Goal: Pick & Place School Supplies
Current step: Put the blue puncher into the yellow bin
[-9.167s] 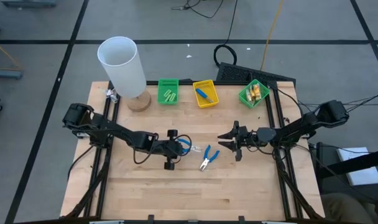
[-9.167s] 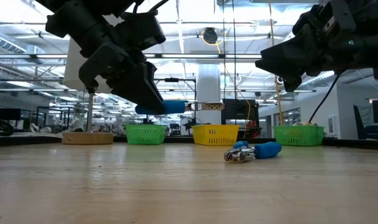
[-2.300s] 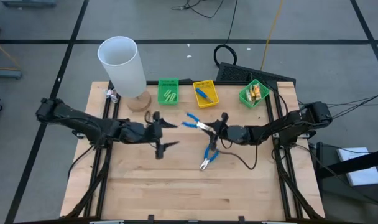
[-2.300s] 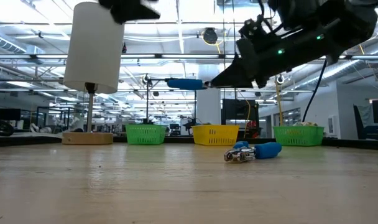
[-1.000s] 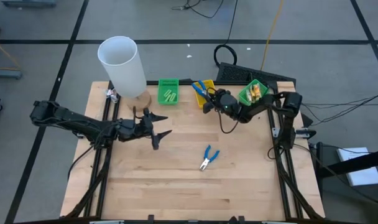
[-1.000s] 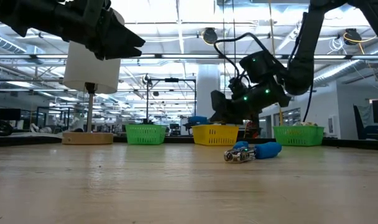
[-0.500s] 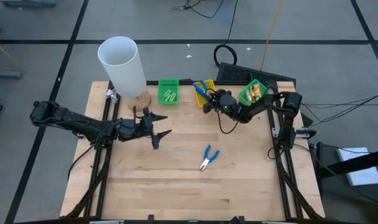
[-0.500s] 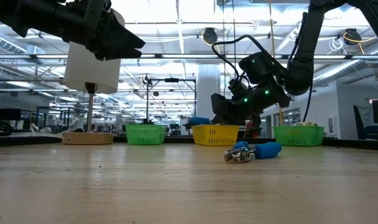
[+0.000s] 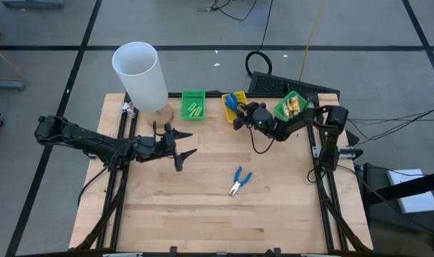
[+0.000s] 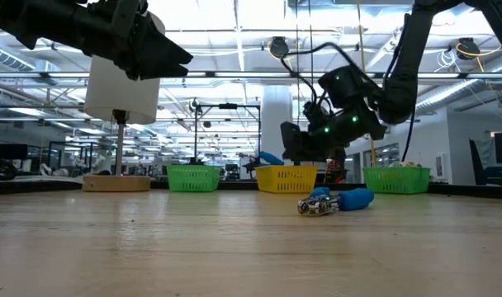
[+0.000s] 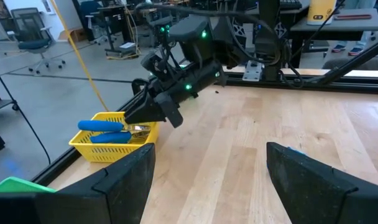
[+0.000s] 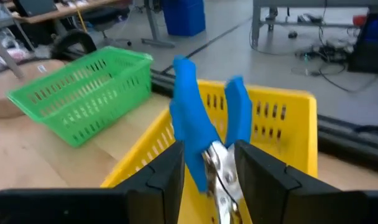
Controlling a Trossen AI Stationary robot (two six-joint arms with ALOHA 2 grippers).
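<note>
The right gripper (image 12: 206, 163) hangs over the yellow bin (image 9: 236, 108), jaws narrowly parted around blue-handled pliers (image 12: 207, 134). The left gripper (image 9: 181, 143), jaws wide, waits near the white cylinder (image 9: 140, 75). A second pair of pliers (image 9: 238, 180) lies on the surface (image 9: 203, 207), well apart from that bin.

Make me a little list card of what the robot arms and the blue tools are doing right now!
right gripper: over the yellow bin, jaws parting around blue-handled pliers
pliers in bin: handles sticking up above the rim
left gripper: open, empty, waiting above the table's left half
loose pliers: lying flat on the wooden table
green bins: one left of the yellow bin, one right of it
white cylinder: back left corner
</note>
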